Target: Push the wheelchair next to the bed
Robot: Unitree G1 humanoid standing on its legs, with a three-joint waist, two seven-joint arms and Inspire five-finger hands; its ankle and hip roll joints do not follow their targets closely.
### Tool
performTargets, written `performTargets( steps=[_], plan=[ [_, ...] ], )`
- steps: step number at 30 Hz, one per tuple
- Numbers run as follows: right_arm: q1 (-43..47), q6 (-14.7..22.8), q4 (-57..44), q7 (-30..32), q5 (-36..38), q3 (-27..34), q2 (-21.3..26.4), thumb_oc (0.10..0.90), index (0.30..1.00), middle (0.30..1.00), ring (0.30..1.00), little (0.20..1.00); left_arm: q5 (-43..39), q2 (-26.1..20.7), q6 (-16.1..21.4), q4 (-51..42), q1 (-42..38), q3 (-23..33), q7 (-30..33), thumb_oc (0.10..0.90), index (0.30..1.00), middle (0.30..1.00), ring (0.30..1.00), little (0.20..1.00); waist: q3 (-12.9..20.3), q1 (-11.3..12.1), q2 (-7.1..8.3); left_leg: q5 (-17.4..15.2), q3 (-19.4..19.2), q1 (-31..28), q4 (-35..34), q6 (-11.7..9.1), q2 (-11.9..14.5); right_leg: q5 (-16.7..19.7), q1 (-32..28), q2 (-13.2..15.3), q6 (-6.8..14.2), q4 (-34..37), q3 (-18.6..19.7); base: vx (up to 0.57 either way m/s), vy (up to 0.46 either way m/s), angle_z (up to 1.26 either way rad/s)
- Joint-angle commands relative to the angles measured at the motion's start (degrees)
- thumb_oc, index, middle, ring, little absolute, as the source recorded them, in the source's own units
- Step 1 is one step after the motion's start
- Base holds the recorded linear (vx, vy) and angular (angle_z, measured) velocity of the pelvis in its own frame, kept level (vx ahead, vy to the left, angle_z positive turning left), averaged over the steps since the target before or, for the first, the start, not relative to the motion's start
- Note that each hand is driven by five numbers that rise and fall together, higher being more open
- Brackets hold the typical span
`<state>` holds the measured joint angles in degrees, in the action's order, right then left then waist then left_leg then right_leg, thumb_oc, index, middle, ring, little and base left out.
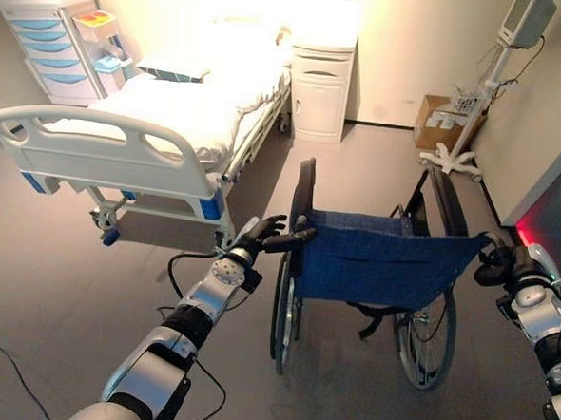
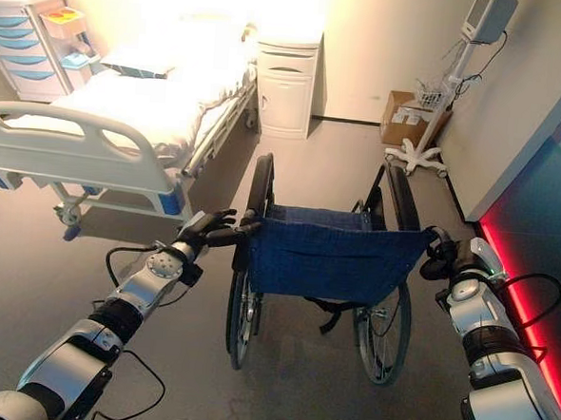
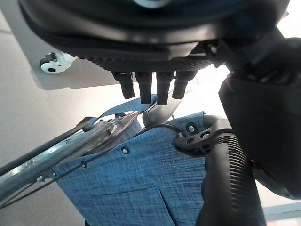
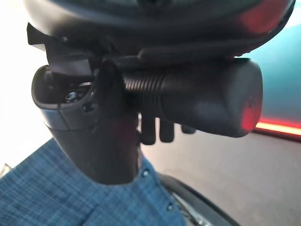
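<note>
Wheelchair (image 1: pixel 372 273) with blue fabric backrest and dark frame is seen at frame centre, below and right of the white-railed hospital bed (image 1: pixel 162 127) at upper left. Its push handles are close by the open left hand (image 1: pixel 260 235) and right hand (image 1: pixel 496 263). Even pressure, biased leftward, is judged advisable.

Both head eyes look down and forward from above the arms, sharing the wheelchair (image 1: pixel 372 273), the bed (image 1: pixel 162 117) and the floor beyond. Each wrist camera sits very close along its own hand, peering past the fingers at a ribbed push handle (image 3: pixel 230 183) and the blue backrest cloth (image 4: pixel 51 188).
</note>
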<state>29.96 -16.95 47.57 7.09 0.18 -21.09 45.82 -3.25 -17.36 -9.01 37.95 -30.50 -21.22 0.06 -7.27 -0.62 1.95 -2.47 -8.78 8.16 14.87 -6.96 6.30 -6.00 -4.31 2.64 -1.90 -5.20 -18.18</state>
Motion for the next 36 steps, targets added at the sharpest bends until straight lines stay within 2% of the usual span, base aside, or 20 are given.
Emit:
performTargets(
  steps=[1, 2, 3, 5, 8, 12, 13, 14, 15, 18, 19, 21, 23, 24, 27, 29, 32, 33, 34, 36],
  plan=[
    [2.22, 13.34, -9.39, -10.68, 4.99, -7.26, -15.27, 0.400, 0.300, 0.300, 0.300, 0.300, 6.31, -2.66, -9.40, 6.46, 7.24, -7.99, 0.28, 0.400, 0.300, 0.300, 0.300, 0.300, -7.83, 4.60, -1.87, 11.78, -1.05, 2.45, -7.52, 2.17, -3.40, 0.78, -8.45, -2.18, 3.94, 2.09, 6.97, 0.18, 0.115, -0.61],
    [2.29, 13.32, -9.39, -10.71, 5.07, -7.33, -15.27, 0.400, 0.300, 0.300, 0.300, 0.300, 6.34, -2.67, -9.40, 6.45, 7.28, -7.98, 0.32, 0.400, 0.300, 0.300, 0.300, 0.300, -7.73, 4.78, -1.85, 11.58, -1.21, 2.36, -7.97, 2.29, -3.58, 0.74, -8.69, -2.04, 4.07, 2.25, 6.93, 0.25, 0.192, -0.83],
    [2.61, 13.25, -8.49, -11.03, 5.88, -7.45, -15.78, 0.400, 0.300, 0.300, 0.300, 0.300, 6.39, -2.44, -9.82, 7.07, 7.36, -7.35, 0.33, 0.400, 0.300, 0.300, 0.300, 0.300, -6.43, 4.87, -1.74, 9.01, -2.30, 0.69, -9.52, 3.68, -4.04, 0.68, -8.63, -1.30, 4.74, 2.18, 6.54, 0.26, 0.206, -0.82],
    [1.96, 13.24, -7.70, -12.14, 6.00, -7.01, -16.53, 0.400, 0.300, 0.300, 0.300, 0.300, 6.83, -2.73, -9.23, 8.43, 7.60, -7.16, -0.61, 0.400, 0.300, 0.300, 0.300, 0.300, -4.85, 4.84, -1.74, 7.47, -0.90, -1.05, -10.37, 5.10, -5.42, 0.48, -8.15, -0.79, 5.75, 0.38, 6.85, 0.30, 0.240, -0.64],
    [-0.14, 14.61, -7.14, -12.53, 4.90, -6.73, -17.21, 0.400, 0.300, 0.300, 0.300, 0.300, 7.03, -3.71, -8.22, 9.37, 7.71, -7.74, -1.34, 0.400, 0.300, 0.300, 0.300, 0.300, -3.40, 4.42, -1.94, 6.36, -0.18, -4.23, -12.83, 7.20, -6.64, 2.11, -6.23, 0.31, 7.94, -5.59, 7.64, 0.25, 0.197, 0.06],
    [-1.40, 15.64, -6.59, -12.31, 4.15, -6.09, -18.07, 0.400, 0.300, 0.300, 0.300, 0.300, 7.43, -4.03, -9.00, 9.27, 7.16, -8.07, -1.68, 0.400, 0.300, 0.300, 0.300, 0.300, -2.08, 4.85, -1.50, 5.76, 0.34, -4.48, -13.77, 8.65, -8.51, 4.78, -5.05, 1.45, 9.79, -12.18, 8.06, 0.18, 0.166, -0.03],
    [-2.06, 16.60, -6.54, -11.94, 4.02, -5.87, -18.17, 0.400, 0.300, 0.300, 0.300, 0.300, 7.56, -3.75, -9.29, 9.22, 6.78, -8.68, -1.41, 0.400, 0.300, 0.300, 0.300, 0.300, -2.19, 4.19, -2.16, 4.81, 1.30, -4.98, -13.46, 9.57, -8.67, 8.48, -0.34, 2.06, 10.41, -20.99, 10.14, 0.14, 0.162, 0.04],
    [-2.56, 16.84, -6.99, -11.81, 4.16, -5.67, -17.88, 0.400, 0.300, 0.300, 0.300, 0.300, 7.49, -3.69, -9.40, 9.25, 6.44, -9.20, -1.39, 0.400, 0.300, 0.300, 0.300, 0.300, -2.57, 3.40, -2.74, 4.30, 2.33, -5.58, -13.12, 9.86, -8.70, 9.12, 2.87, 1.49, 10.11, -25.23, 11.98, 0.20, 0.173, 0.12],
    [-3.08, 16.79, -7.48, -11.68, 4.39, -5.52, -17.68, 0.400, 0.300, 0.300, 0.300, 0.300, 7.54, -3.72, -9.50, 9.44, 6.17, -9.52, -1.63, 0.400, 0.300, 0.300, 0.300, 0.300, -2.94, 2.72, -2.96, 4.00, 2.97, -6.22, -12.97, 9.96, -8.83, 9.32, 4.46, 1.46, 9.86, -26.16, 12.60, 0.17, 0.079, 0.38],
    [-4.56, 15.73, -9.45, -11.25, 3.93, -5.34, -17.65, 0.400, 0.300, 0.300, 0.300, 0.300, 8.29, -3.53, -9.48, 10.12, 5.80, -9.29, -2.08, 0.400, 0.300, 0.300, 0.300, 0.300, -4.00, 1.22, -3.17, 3.12, 4.28, -8.86, -13.23, 9.79, -8.46, 12.12, 9.64, 5.03, 9.58, -21.54, 12.21, 0.22, -0.069, 0.44],
    [-4.87, 15.11, -10.21, -10.59, 4.27, -5.21, -17.49, 0.400, 0.300, 0.300, 0.300, 0.300, 9.30, -3.83, -8.93, 9.88, 5.66, -8.82, -2.68, 0.400, 0.300, 0.300, 0.300, 0.300, -5.44, 0.26, -2.69, 1.67, 6.14, -10.86, -13.41, 9.74, -8.46, 14.93, 12.47, 7.68, 9.84, -15.76, 13.71, 0.21, -0.207, -0.19],
    [-4.64, 15.11, -10.22, -10.17, 4.88, -4.89, -17.06, 0.400, 0.300, 0.300, 0.300, 0.300, 9.80, -4.34, -8.29, 9.50, 5.41, -8.91, -3.01, 0.400, 0.300, 0.300, 0.300, 0.300, -6.29, -0.19, -1.60, -0.66, 7.65, -11.78, -12.78, 9.46, -8.68, 16.51, 13.18, 9.96, 10.23, -5.33, 15.16, 0.22, -0.254, -0.35],
    [-3.61, 15.12, -9.76, -10.17, 5.36, -4.59, -16.72, 0.400, 0.300, 0.300, 0.300, 0.300, 9.93, -4.47, -7.29, 9.82, 5.06, -9.09, -2.74, 0.400, 0.300, 0.300, 0.300, 0.300, -6.77, -0.34, -0.96, -2.45, 8.50, -12.22, -12.01, 9.07, -8.61, 17.21, 14.36, 11.14, 10.98, 3.29, 15.20, 0.25, -0.270, 0.36],
    [-2.33, 13.95, -10.31, -10.01, 5.87, -4.77, -16.76, 0.400, 0.300, 0.300, 0.300, 0.300, 9.67, -4.46, -7.16, 9.73, 5.00, -9.33, -2.10, 0.400, 0.300, 0.300, 0.300, 0.300, -7.34, -0.53, -0.89, -3.87, 8.46, -13.08, -11.36, 8.62, -7.68, 17.66, 14.62, 11.31, 11.62, 8.08, 13.85, 0.29, -0.337, 0.91],
    [-0.58, 11.96, -11.66, -9.81, 6.80, -5.04, -16.77, 0.400, 0.300, 0.300, 0.300, 0.300, 9.95, -4.32, -5.93, 10.30, 5.25, -8.88, -1.03, 0.400, 0.300, 0.300, 0.300, 0.300, -7.84, -0.61, -0.39, -4.78, 7.99, -13.88, -10.69, 8.10, -6.39, 17.71, 15.59, 10.98, 12.06, 9.29, 12.57, 0.25, -0.336, 0.27],
    [0.51, 9.77, -12.46, -9.50, 8.31, -4.87, -16.77, 0.400, 0.300, 0.300, 0.300, 0.300, 10.07, -4.54, -4.93, 10.00, 5.83, -8.04, 0.91, 0.400, 0.300, 0.300, 0.300, 0.300, -7.72, -1.02, 0.74, -5.52, 7.86, -13.70, -8.31, 7.81, -5.51, 15.97, 14.17, 9.58, 12.30, 4.72, 13.14, 0.27, -0.358, 0.60],
    [0.53, 8.71, -11.93, -9.94, 9.57, -4.72, -16.40, 0.400, 0.300, 0.300, 0.300, 0.300, 8.99, -4.45, -5.00, 9.84, 6.01, -7.58, 2.13, 0.400, 0.300, 0.300, 0.300, 0.300, -7.05, -1.28, 1.21, -6.22, 8.51, -14.05, -5.84, 6.63, -4.12, 15.03, 13.52, 9.28, 12.18, 0.53, 13.45, 0.25, -0.228, 0.56],
    [0.36, 7.86, -11.25, -9.61, 11.14, -4.44, -16.34, 0.400, 0.300, 0.300, 0.300, 0.300, 7.85, -4.81, -5.20, 9.58, 5.80, -7.16, 2.82, 0.400, 0.300, 0.300, 0.300, 0.300, -6.60, -1.96, 1.09, -6.02, 7.16, -16.35, -5.65, 5.11, -1.36, 13.88, 13.10, 8.94, 11.81, -2.13, 12.46, 0.40, -0.261, 0.30],
    [-0.04, 7.81, -10.20, -9.30, 12.35, -4.08, -16.36, 0.400, 0.300, 0.300, 0.300, 0.300, 6.61, -4.63, -5.41, 9.95, 5.17, -7.00, 2.87, 0.400, 0.300, 0.300, 0.300, 0.300, -6.22, -2.54, 0.91, -4.13, 5.42, -17.06, -5.43, 4.25, 0.52, 13.47, 12.29, 8.57, 11.10, -2.19, 11.52, 0.41, -0.264, 0.39],
    [-0.05, 8.33, -8.29, -9.11, 12.74, -3.59, -16.72, 0.400, 0.300, 0.300, 0.300, 0.300, 5.26, -4.21, -5.80, 10.53, 3.07, -6.76, 3.87, 0.400, 0.300, 0.300, 0.300, 0.300, -5.90, -3.36, 0.65, -1.45, 4.04, -16.88, -5.07, 3.40, 2.22, 12.65, 10.48, 7.63, 9.98, -1.32, 11.04, 0.27, -0.181, 0.33]
  ],
)
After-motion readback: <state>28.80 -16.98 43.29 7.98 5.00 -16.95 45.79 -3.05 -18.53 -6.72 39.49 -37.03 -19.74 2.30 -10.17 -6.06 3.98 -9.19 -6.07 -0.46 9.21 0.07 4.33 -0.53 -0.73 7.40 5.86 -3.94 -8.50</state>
